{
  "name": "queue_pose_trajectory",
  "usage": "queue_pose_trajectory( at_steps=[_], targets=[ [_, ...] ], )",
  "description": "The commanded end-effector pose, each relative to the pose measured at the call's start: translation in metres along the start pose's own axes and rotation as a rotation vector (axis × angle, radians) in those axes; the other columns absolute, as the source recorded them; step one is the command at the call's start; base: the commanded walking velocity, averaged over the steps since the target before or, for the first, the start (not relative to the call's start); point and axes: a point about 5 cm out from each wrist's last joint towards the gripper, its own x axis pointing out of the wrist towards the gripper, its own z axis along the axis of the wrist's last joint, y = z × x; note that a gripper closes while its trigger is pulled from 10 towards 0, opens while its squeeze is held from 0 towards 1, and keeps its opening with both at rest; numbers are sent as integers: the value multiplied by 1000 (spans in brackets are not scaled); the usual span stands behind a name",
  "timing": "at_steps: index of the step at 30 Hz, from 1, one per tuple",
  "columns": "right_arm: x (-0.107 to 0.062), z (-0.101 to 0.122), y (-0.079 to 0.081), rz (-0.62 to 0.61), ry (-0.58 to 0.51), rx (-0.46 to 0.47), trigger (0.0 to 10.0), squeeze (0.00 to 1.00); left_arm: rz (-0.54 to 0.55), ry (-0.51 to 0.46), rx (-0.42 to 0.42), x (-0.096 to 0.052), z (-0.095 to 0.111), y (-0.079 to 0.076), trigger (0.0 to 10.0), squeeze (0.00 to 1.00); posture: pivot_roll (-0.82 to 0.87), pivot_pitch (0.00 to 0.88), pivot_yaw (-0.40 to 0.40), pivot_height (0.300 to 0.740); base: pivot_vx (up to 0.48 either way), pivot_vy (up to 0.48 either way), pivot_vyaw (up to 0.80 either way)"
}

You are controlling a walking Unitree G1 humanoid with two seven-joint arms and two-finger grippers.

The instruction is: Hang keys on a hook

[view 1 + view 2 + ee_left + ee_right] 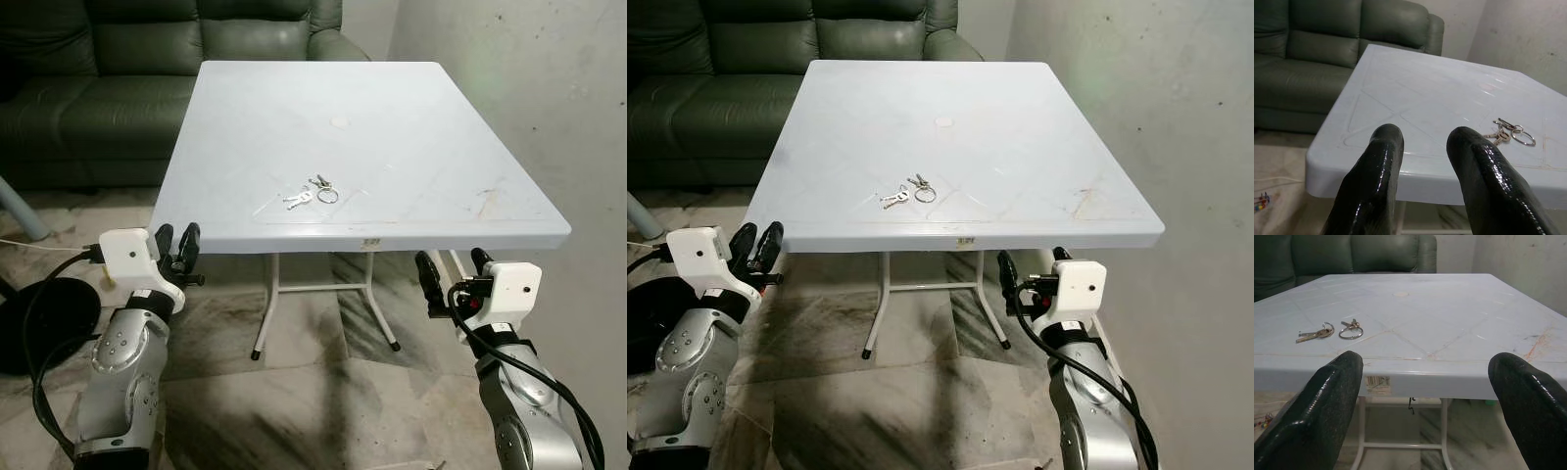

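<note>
Keys (pixel 312 192) not yet picked up. Nearest: left gripper (pixel 177 251) and right gripper (pixel 452 274), both just in front of the table's (pixel 441 235) near edge, left fingers narrowly parted, right spread wide, each holding nothing. Farther in, on the tabletop near the front edge: keys lying flat, long axis left to right, ahead and between both grippers, roughly equally near. A small dark hook hangs under the table's near edge.

The table (pixel 392 127) looks like smooth, pale plastic with a faint sheen, scuffed near its right edge. The keys (pixel 312 192) are shiny metal. The sofa (pixel 118 69) at far left looks like dark green leather. The floor (pixel 294 392) is glossy, streaked stone. The 2 fingers (pixel 1376 186) are glossy black.
</note>
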Motion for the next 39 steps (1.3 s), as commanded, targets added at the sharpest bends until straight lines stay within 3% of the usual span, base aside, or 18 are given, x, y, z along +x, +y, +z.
queue_pose_trajectory(
  at_steps=[1,5,11,19,29,39],
  targets=[
    [3,8,2,3,-27,4,10000,0,-20,4,-9,3,0,-10,10000,0,101,90,-39,740,0,0,0],
    [5,10,5,6,-37,13,10000,0,-44,30,-48,5,-6,-24,10000,0,97,77,-35,740,0,0,0],
    [8,13,13,35,-47,25,10000,0,-89,49,-26,11,-6,-40,10000,0,90,60,-29,740,0,0,0],
    [9,11,11,52,-43,-40,10000,0,-90,72,-3,13,-11,-33,10000,0,86,43,-32,740,0,0,0],
    [10,3,10,67,-5,-93,10000,0,-117,95,-5,12,-19,-39,10000,0,90,20,-43,740,0,0,0],
    [13,2,9,69,1,-99,10000,0,-109,94,-17,16,-19,-40,10000,0,92,5,-51,740,0,0,800]
  ],
)
